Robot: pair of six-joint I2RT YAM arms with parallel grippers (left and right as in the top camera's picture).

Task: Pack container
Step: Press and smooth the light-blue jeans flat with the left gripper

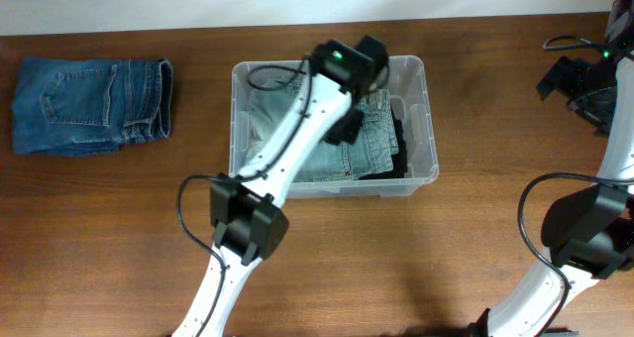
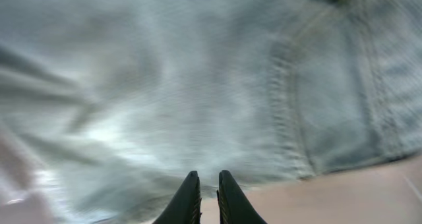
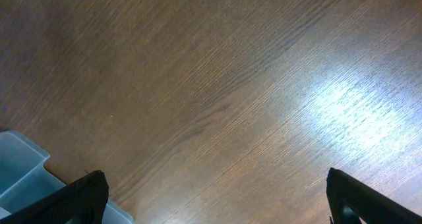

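Nearest the arm bases, the brown wood-grain table (image 1: 99, 258) lay bare. From there the white left arm (image 1: 287, 144) reached up and into the clear, rounded-corner rectangular plastic container (image 1: 396, 186), which sat at the middle of the table. The left gripper (image 2: 208, 178) hung low over folded pale-wash denim jeans (image 1: 367, 144) inside it. Its black fingers were drawn narrow, almost together, with nothing visible between them. A black garment (image 1: 401, 149) lay beside the pale jeans, along the container's right side. Farther off at the left, well apart from the container, lay folded dark blue denim jeans (image 1: 89, 104). At the far right the right gripper (image 3: 217, 197) hovered over bare wood, spread wide and empty.
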